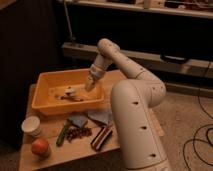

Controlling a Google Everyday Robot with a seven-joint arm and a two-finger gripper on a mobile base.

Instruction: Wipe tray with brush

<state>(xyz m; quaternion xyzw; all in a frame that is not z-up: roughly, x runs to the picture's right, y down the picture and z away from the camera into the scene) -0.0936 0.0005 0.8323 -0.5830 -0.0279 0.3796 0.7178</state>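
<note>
Camera view: the arm is bent down into the tray (46, 107), the gripper (90, 84) clenched on the brush (75, 92).

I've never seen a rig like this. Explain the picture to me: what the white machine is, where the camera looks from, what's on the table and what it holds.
The big white jointed thing is a robot arm. It ends in a two-finger gripper. There is only one camera, looking down past the arm; where it is mounted cannot be told. On the wooden table stands a yellow-orange tray. The gripper reaches into the tray, and its fingers seem shut on the handle of a white brush that lies on the tray's floor. In front of the tray are a white cup, a round orange fruit, a grey cloth and a red-and-black striped block.
</note>
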